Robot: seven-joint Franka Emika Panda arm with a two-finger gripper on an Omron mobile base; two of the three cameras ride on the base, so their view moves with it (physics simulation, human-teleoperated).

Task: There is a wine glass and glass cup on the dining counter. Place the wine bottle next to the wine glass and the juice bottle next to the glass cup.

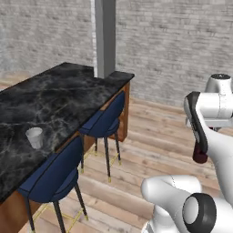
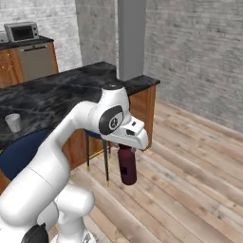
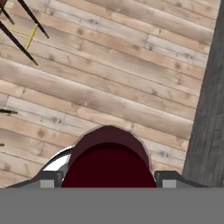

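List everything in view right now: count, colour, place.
glass cup: 1, whitish translucent, upright on the dining counter near its stool-side edge
dining counter: 1, black marble with pale veins, wood base
juice bottle: 1, dark maroon, hanging from the gripper above the wood floor
stools: 2, navy blue, dark legs, along the counter's side
pillar: 1, grey, at the counter's far end
microwave: 1, silver, on the back cabinet run
gripper: 1, white, shut on the juice bottle

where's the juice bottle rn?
The juice bottle hangs in the gripper over the wood floor, off the dining counter, right of the blue stools in the right base view.
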